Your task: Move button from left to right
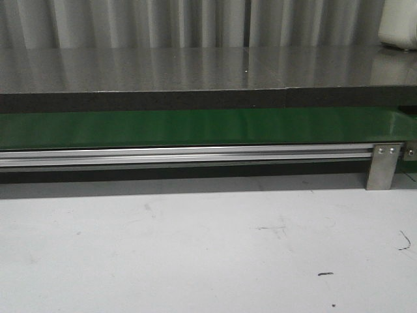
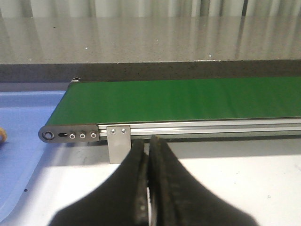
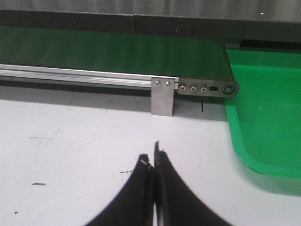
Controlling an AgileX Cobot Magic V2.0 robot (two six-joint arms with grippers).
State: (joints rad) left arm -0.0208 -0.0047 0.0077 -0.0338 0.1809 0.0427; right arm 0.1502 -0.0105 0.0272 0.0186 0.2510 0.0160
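The button does not show as a whole. Only an orange-yellow sliver (image 2: 2, 134) lies at the picture's edge on the blue tray (image 2: 23, 155) in the left wrist view, and I cannot tell whether it is the button's cap. My left gripper (image 2: 149, 141) is shut and empty, over the white table just in front of the green belt's (image 2: 188, 101) end. My right gripper (image 3: 153, 157) is shut and empty, over the white table in front of the belt's other end (image 3: 117, 52). Neither gripper shows in the front view.
The green belt (image 1: 195, 127) runs across on an aluminium rail with metal brackets (image 1: 383, 166). A green tray (image 3: 268, 117) sits beyond the belt's right end. A dark countertop (image 1: 195, 68) lies behind the belt, with a white object (image 1: 399, 26) at its far right.
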